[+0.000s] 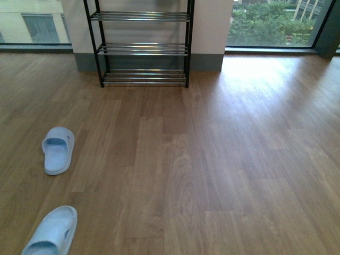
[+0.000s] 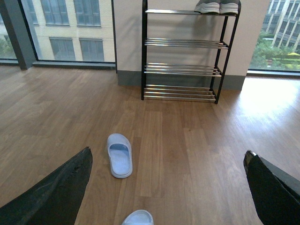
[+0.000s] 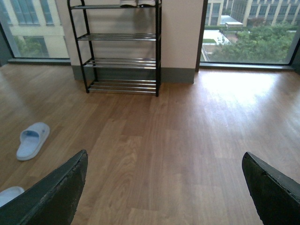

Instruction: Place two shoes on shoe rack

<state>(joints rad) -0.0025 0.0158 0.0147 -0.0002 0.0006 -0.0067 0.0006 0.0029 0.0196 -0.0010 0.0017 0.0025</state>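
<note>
Shoe rack: We see the shoe rack (image 1: 143, 48) at the far end of the room, with its back to the wall (image 1: 212, 26). It has a thin black frame and shelves made of shiny bars.
Slippers: Two light blue slippers lie on the wood floor (image 1: 212, 175), off to our left and well apart from the rack. The far slipper (image 1: 58, 150) lies flat with its top side up. The near slipper (image 1: 51, 234) lies closer to us.
Other things: A pair of grey shoes (image 2: 217, 6) sits at one end of the rack's top shelf. Big windows (image 1: 276, 24) stand on both sides of the wall.
In the way: A wide stretch of floor runs from the slippers to the rack.
Left claw: The left claw (image 2: 167, 154) is up over the floor. Its two dark fingers (image 2: 65, 187) are spread wide, and it has hold of nothing.
Right claw: The right claw (image 3: 165, 154) is also spread wide, with only floor showing between its fingers (image 3: 61, 192).
Hard to see: The near slipper is cut off by the picture edge in every view. The front view cuts off the top of the rack. The grey shoes are cut off too, so we only see their lower parts. We see the claws only from the wrist cameras.
Edges and room: The rack's lowest shelf sits just above the floor. The wood floor is wide on our right side.
</note>
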